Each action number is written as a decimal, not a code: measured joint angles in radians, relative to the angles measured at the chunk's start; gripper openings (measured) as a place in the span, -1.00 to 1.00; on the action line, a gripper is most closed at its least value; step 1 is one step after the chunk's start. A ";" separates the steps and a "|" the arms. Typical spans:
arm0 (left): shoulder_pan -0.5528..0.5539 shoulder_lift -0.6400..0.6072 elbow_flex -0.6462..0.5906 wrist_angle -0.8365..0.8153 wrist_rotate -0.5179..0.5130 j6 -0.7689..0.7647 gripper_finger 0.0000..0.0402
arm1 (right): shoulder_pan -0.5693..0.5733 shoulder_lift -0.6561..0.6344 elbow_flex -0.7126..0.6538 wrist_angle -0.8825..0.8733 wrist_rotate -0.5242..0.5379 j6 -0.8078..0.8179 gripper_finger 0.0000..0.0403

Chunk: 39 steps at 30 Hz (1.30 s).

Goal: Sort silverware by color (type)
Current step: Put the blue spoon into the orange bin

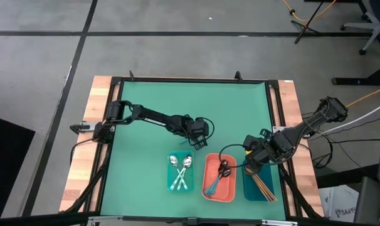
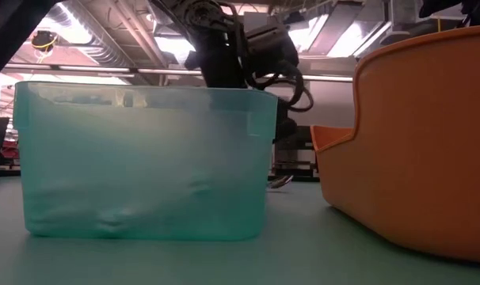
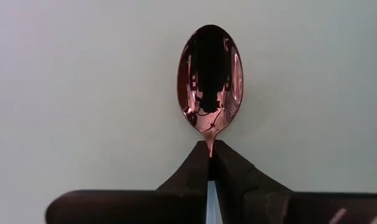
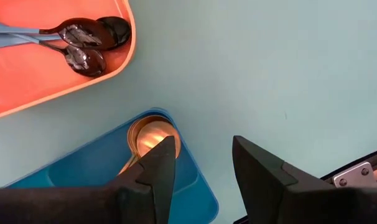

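Observation:
My left gripper [image 1: 199, 133] is over the middle of the table, beyond the teal tray [image 1: 180, 173]. It is shut on a copper-coloured spoon, whose glossy bowl [image 3: 210, 78] shows in the left wrist view. Silver spoons with light-teal handles [image 1: 180, 168] lie crossed in the teal tray. Dark spoons with bluish handles [image 4: 83, 38] lie in the coral tray [image 1: 219, 181]. Gold spoons [image 4: 152, 134] lie in the dark blue tray [image 1: 260, 186]. My right gripper [image 4: 204, 163] is open above the blue tray's far corner and touches nothing. My left gripper pinches the copper spoon between its two fingers at the thin neck [image 3: 211, 138], just behind the bowl. The bowl sticks out past the fingertips with the green mat behind it. The fingers hide part of the handle. In the high view the gripper covers part of the spoon.
The three trays stand side by side near the table's near edge, teal at the left, coral in the middle and blue at the right. In the low view the teal tray wall [image 2: 145, 158] and the coral wall [image 2: 414, 142] stand close. Green mat [image 1: 152, 107] lies beyond them.

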 joint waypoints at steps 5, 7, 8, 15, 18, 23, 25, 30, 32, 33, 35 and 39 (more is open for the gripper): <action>0.000 0.000 0.050 0.000 0.008 0.003 -0.98 | 0.000 0.000 0.000 0.000 0.000 0.000 -0.26; 0.000 0.000 0.073 -0.006 0.012 0.026 -0.98 | 0.000 0.000 0.000 0.000 0.000 -0.001 -0.26; 0.000 0.000 0.086 -0.007 0.012 0.035 -0.98 | 0.000 0.000 0.000 0.000 0.000 -0.005 -0.26; -0.001 -0.002 0.213 -0.067 0.061 0.050 -0.98 | 0.000 0.000 0.000 -0.015 0.000 -0.053 -0.26; -0.008 -0.003 0.263 -0.069 0.132 0.050 -0.98 | 0.000 0.000 0.000 -0.036 0.009 -0.056 -0.26; -0.038 -0.006 0.331 -0.065 0.271 -0.017 -0.98 | 0.000 0.000 0.000 -0.053 0.064 -0.055 -0.26; -0.054 -0.006 0.343 -0.062 0.318 -0.061 -0.98 | 0.000 0.000 0.000 -0.052 0.075 -0.054 -0.26; -0.102 -0.006 0.346 -0.023 0.405 -0.202 -0.98 | 0.000 0.000 0.000 -0.052 0.080 -0.053 -0.26; -0.126 -0.006 0.346 -0.015 0.403 -0.257 -0.98 | 0.000 0.000 0.000 -0.051 0.101 -0.054 -0.26; -0.137 -0.006 0.346 -0.013 0.398 -0.283 -0.98 | 0.000 0.000 0.000 -0.051 0.114 -0.053 -0.26; -0.162 -0.006 0.346 0.003 0.379 -0.335 -0.98 | 0.000 0.000 0.000 -0.051 0.144 -0.055 -0.26; -0.207 -0.006 0.346 0.063 0.326 -0.439 -0.98 | 0.000 0.000 0.000 -0.051 0.182 -0.096 -0.26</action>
